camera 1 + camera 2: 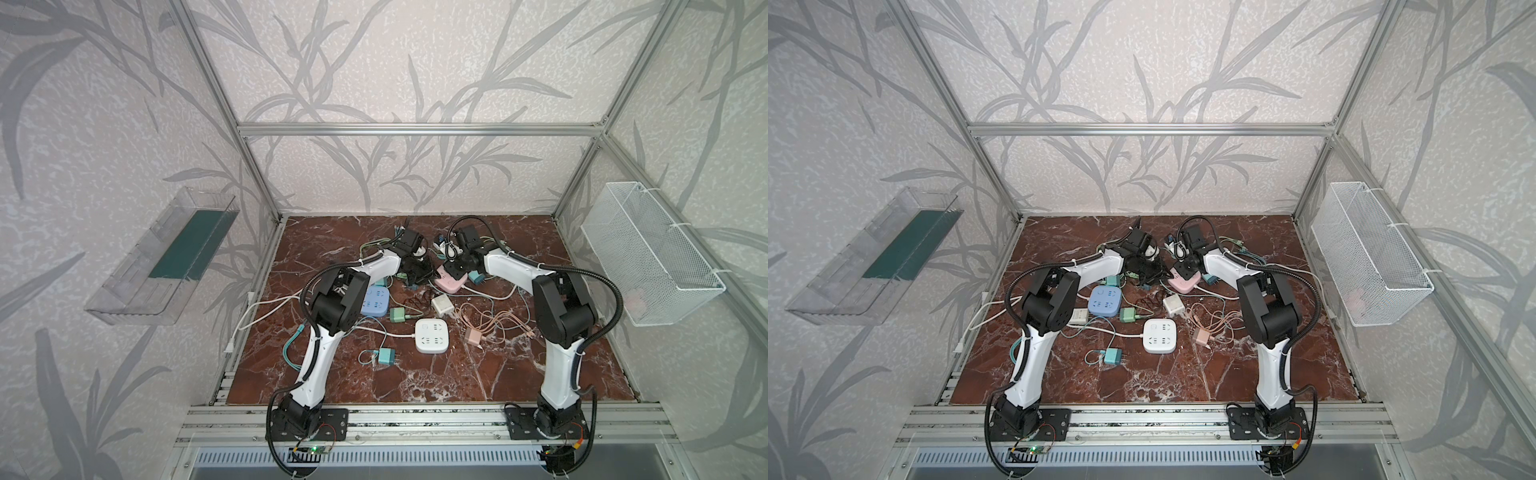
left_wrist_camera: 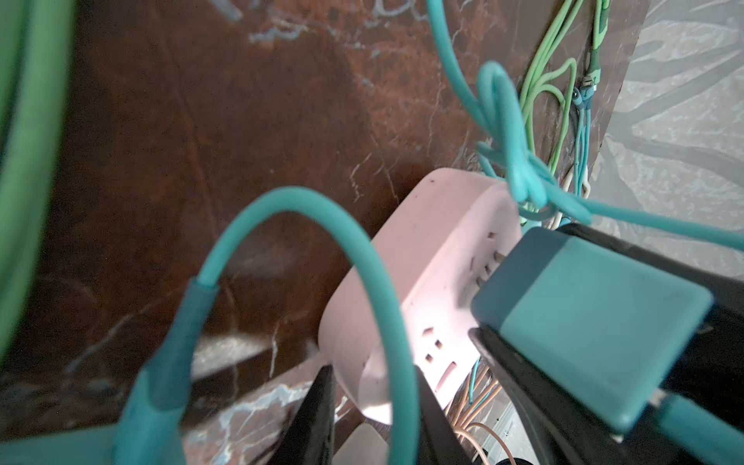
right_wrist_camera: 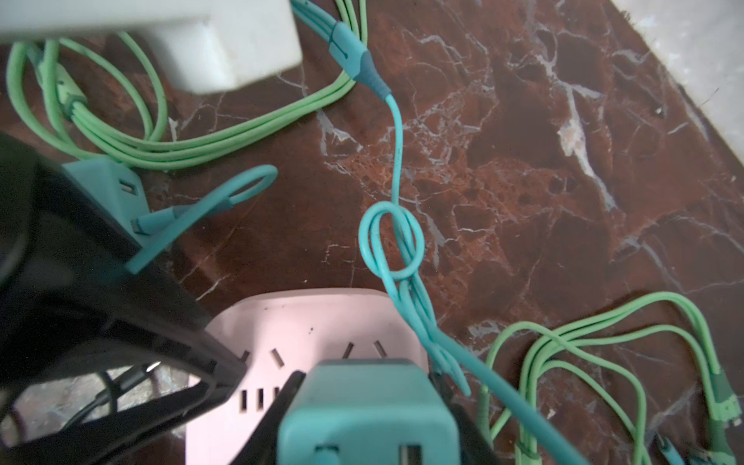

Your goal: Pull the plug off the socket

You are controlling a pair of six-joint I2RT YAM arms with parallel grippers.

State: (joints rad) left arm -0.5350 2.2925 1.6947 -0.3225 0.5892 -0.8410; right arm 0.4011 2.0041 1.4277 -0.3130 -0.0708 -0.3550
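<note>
Right hand (image 3: 364, 388) part-closed, clamping teal plug (image 3: 362, 418) on both sides; plug sits against face of pink socket (image 3: 314, 322). Left hand (image 2: 374, 386) nearly closed, pinching socket corner. Socket near table (image 1: 415, 386) far edge, centre. Both arms stretched forward, wrists bent down, converging.
</note>
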